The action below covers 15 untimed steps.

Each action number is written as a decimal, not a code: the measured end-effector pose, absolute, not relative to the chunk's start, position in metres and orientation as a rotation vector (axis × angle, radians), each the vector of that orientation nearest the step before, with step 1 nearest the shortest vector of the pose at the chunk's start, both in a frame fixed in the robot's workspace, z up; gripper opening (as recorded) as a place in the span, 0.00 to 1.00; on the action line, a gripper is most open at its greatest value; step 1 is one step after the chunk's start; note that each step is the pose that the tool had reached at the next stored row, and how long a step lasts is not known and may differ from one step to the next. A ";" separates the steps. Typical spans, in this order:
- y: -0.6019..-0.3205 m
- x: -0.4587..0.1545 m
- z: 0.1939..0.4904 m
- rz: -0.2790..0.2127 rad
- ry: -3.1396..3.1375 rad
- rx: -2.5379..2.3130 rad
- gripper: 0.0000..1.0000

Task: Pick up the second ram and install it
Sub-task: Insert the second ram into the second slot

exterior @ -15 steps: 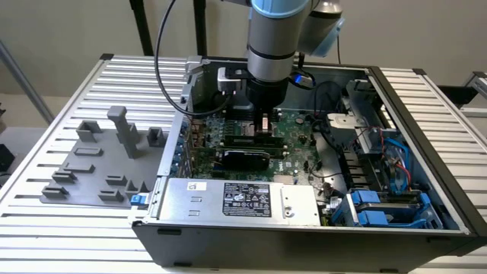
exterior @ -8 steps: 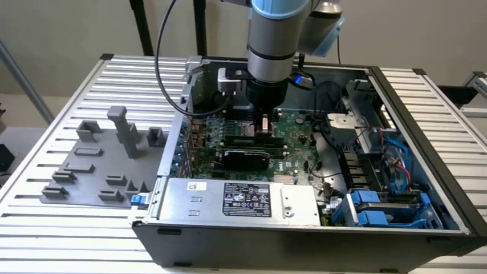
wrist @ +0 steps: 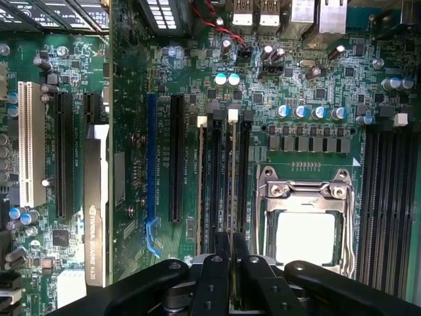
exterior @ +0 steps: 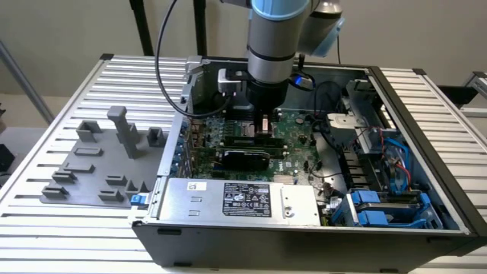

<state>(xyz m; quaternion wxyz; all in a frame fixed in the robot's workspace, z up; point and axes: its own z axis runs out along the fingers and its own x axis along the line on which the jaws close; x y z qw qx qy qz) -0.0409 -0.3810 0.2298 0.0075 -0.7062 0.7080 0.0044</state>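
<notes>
Gripping thin green second ram [wrist: 228,184], black fingers [wrist: 214,276] closed

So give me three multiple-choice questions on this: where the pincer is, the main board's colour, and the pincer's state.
1. Where is the pincer?
A. Over the grey tray
B. Inside the open computer case
C. Above the blue drive bays

2. What colour is the motherboard?
A. Red
B. White
C. Green

3. What is the pincer's state?
A. Shut on a thin stick
B. Wide open, empty
C. Holding a cable

Answers:
B: in the exterior view the pincer reaches down into the computer case.
C: the motherboard is green in the wrist view.
A: its fingers flank the second ram, seen edge-on over the memory slots.
</notes>
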 end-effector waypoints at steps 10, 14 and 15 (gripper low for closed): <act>-0.381 -0.041 0.228 0.009 2.216 -2.210 0.00; -0.381 -0.041 0.227 0.009 2.216 -2.210 0.00; -0.381 -0.041 0.227 0.009 2.216 -2.210 0.00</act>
